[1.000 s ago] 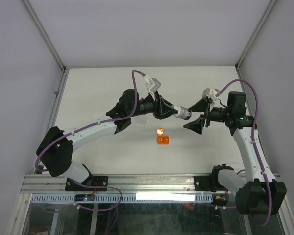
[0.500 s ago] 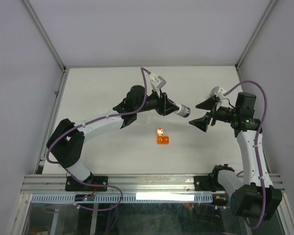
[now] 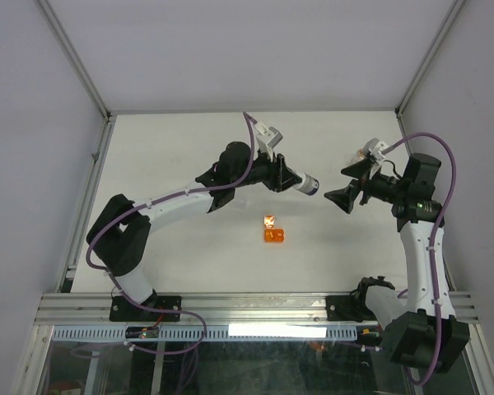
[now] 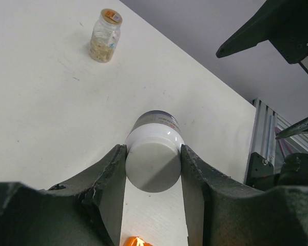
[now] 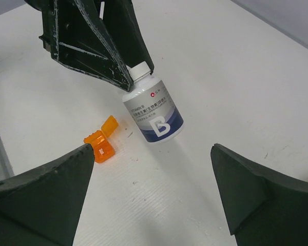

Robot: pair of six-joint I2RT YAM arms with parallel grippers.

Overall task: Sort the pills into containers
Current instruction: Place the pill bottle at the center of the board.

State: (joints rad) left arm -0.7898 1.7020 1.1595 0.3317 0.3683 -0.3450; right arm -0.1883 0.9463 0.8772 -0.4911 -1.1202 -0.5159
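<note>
In your left wrist view, the white bottle [image 4: 154, 165] shows only its round end and a sliver of dark band. Its cap is held between the fingers of the left claw [image 4: 154, 149], and its label cannot be read. The orange cup [image 4: 135, 241] is cut off by the bottom edge. The clear jar [image 4: 106, 35] holds a tan blur, too small to tell apart. In your right wrist view, the fingers of the right claw [image 5: 151, 148] run off the bottom edge. From above, the bright speck [image 3: 268, 220] beside that cup is too small to identify.

White bottle [image 5: 153, 115] with dark-blue band; translucent orange cup [image 5: 100, 146]; clear vial [image 4: 104, 37], orange-topped.
</note>
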